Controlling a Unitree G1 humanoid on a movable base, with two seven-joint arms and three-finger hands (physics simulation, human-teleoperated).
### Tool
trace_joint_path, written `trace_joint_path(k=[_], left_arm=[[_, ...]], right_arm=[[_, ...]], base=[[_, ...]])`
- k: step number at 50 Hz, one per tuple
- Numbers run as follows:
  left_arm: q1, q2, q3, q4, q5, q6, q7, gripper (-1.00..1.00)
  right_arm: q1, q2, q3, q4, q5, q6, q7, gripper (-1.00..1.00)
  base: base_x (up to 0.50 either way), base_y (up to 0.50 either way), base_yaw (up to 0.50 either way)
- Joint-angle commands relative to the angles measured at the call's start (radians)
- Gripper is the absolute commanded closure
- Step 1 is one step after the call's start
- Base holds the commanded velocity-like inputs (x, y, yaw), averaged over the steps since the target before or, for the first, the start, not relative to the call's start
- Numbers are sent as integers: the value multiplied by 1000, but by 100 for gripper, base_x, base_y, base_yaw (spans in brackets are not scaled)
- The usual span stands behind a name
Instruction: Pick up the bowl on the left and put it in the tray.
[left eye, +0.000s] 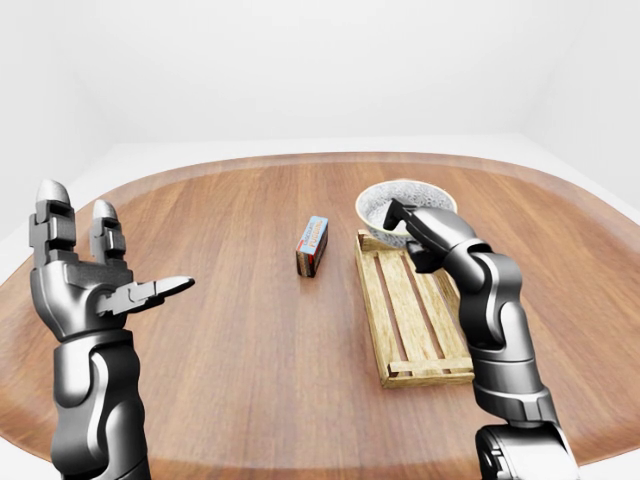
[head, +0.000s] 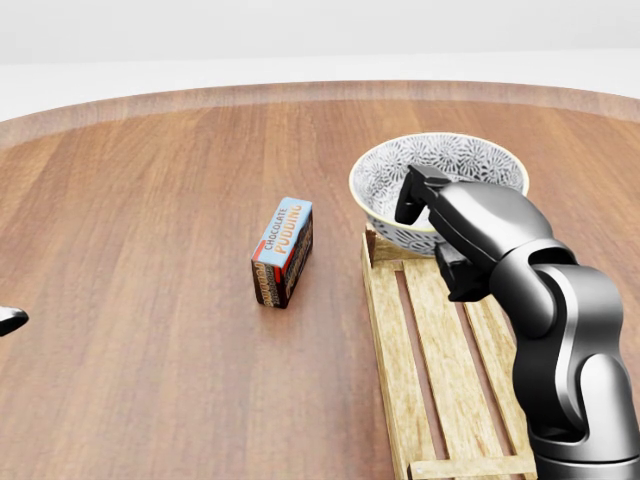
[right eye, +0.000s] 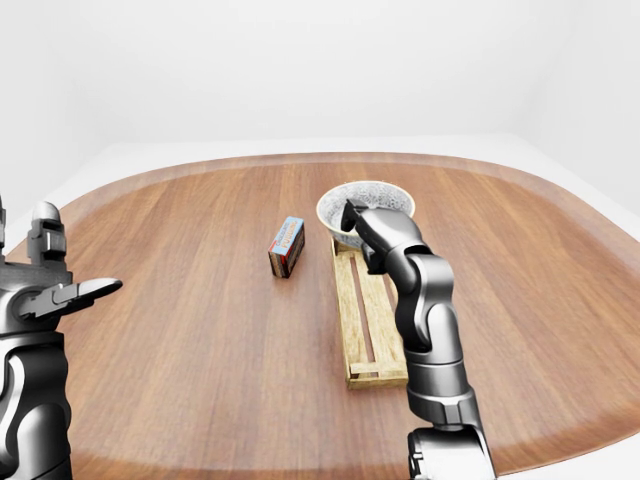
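The table (head: 150, 300) is wood. The tray (head: 385, 330) is overlapped at its top end, in the head view, by the bowl (head: 470, 160), pinched at the rim by the right hand (head: 470, 225). Probably ceramic: stiff, slick, chippable, so best gripped at the rim. The left hand (left eye: 90, 290) is spread wide, empty.

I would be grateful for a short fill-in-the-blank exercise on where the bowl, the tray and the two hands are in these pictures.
1. In the head view, the right hand holds the bowl at the end of the tray nearest the picture's ____ edge.
2. In the same view, the pudding box stands to the ____ of the tray.
3. The left hand is ____ and holds nothing.

Missing words: top; left; open.
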Motion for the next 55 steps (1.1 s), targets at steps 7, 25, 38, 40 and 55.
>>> trace_joint_path(k=[7, 25, 38, 40, 55], left_arm=[[3, -2, 4, -12, -1, 0, -2, -100], [3, -4, -2, -6, 3, 0, -2, -100], [1, -6, -10, 7, 11, 0, -5, -100], [2, -6, -9, 3, 10, 0, -5, -100], [4, -8, -7, -5, 9, 0, -5, -100]], right_arm=[[37, -50, -10, 54, 129, 0, 0, 100], [56, -47, -12, 145, 250, 0, 0, 100], [62, -79, -37, 195, 349, 0, 0, 100], [65, -85, -47, 212, 369, 0, 0, 100], [73, -102, -49, 249, 421, 0, -67, 100]], base=[[0, 0, 0], [0, 0, 0], [0, 0, 0], [0, 0, 0], [0, 0, 0]])
